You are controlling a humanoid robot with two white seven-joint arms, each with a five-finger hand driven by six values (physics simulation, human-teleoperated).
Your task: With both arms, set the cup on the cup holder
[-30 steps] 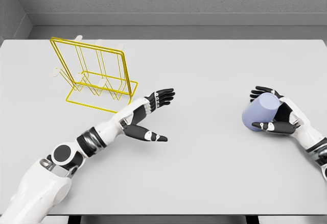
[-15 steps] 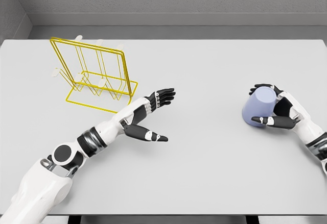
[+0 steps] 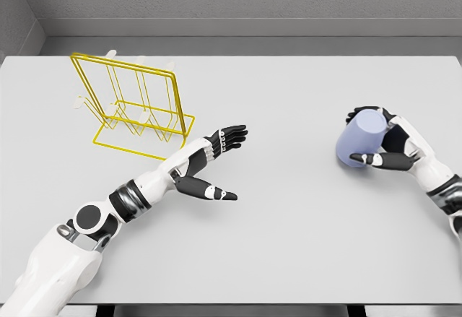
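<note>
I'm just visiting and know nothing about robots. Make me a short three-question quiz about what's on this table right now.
1. True or false: the cup already hangs on the yellow rack.
2. Which hand holds the cup? A) left hand B) right hand C) neither
3. Fill in: the left hand's fingers are ____, holding nothing.

Key: 1. False, the cup is far right on the table, apart from the rack. 2. B. 3. Open.
</note>
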